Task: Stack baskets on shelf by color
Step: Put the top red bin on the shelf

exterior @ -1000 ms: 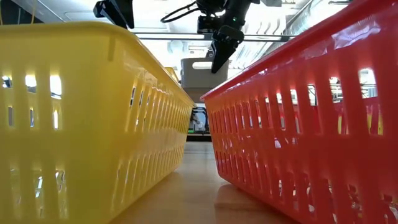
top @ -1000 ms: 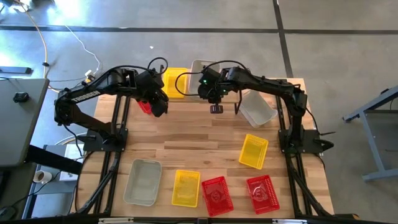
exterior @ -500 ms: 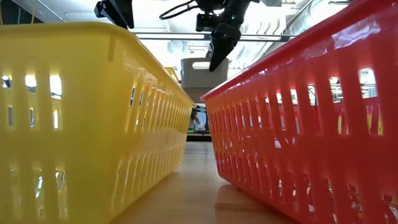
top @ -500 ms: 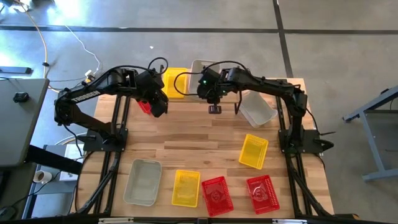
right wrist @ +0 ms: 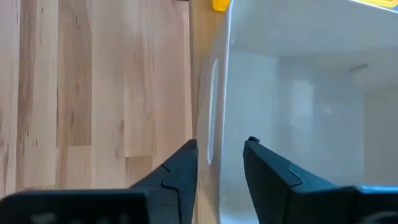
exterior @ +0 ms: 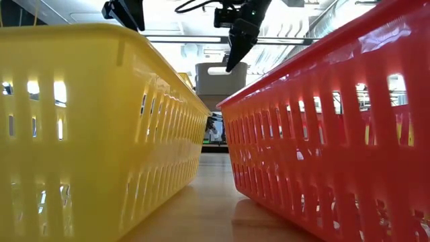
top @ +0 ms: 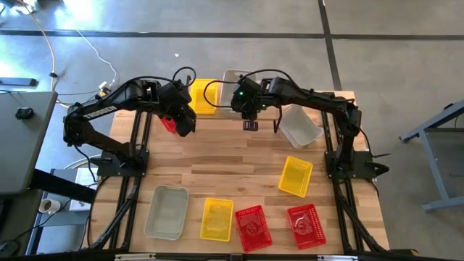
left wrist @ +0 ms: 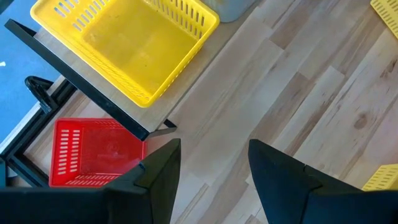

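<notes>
High view: the right gripper, jaws parted astride a white basket wall on the shelf beside a yellow basket, and the open left gripper leave seven baskets on the worktop.

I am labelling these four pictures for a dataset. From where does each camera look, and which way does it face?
High view: above the table, facing down; both arms show, left hand and right hand.
Low view: at tabletop height, facing level between a yellow basket and a red basket; the hands hang above.
Left wrist view: faces the shelf; own open fingers.
Right wrist view: faces a grey-white basket; own fingers astride its wall.
Shared: the shelf's yellow basket, also in the high view.
</notes>
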Available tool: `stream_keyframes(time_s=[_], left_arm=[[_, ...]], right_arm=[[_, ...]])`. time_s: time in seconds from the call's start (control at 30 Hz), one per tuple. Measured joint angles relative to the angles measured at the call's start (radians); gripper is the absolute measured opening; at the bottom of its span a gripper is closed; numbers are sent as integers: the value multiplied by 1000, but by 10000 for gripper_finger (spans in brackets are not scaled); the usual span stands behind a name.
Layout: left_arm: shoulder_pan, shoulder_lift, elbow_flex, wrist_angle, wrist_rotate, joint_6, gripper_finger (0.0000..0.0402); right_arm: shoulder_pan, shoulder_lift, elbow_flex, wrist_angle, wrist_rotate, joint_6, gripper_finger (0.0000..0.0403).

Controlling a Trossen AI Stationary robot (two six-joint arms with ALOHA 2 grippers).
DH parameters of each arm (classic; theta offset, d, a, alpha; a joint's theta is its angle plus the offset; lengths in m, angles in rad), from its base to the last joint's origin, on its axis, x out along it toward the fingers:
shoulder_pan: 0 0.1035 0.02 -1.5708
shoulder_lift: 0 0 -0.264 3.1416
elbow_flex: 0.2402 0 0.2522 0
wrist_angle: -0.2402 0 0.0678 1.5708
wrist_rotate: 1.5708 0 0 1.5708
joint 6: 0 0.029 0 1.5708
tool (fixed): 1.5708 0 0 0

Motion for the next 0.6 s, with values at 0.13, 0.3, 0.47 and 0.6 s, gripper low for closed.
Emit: stream_keyframes(time_s=[0.13, 0.3, 0.47, 0.6], left_arm=[[0, 0, 0, 0, 0, 0, 179], [0, 0, 0, 0, 0, 0, 179], [0, 0, 0, 0, 0, 29, 179], [-2, 0, 0, 0, 0, 45, 179]], right_arm=[[13, 0, 13, -8, 1, 10, 126], [25, 0, 73, -17, 12, 28, 130], [29, 0, 156, -74, 8, 87, 131], [63, 0, 225, -154, -3, 155, 131]])
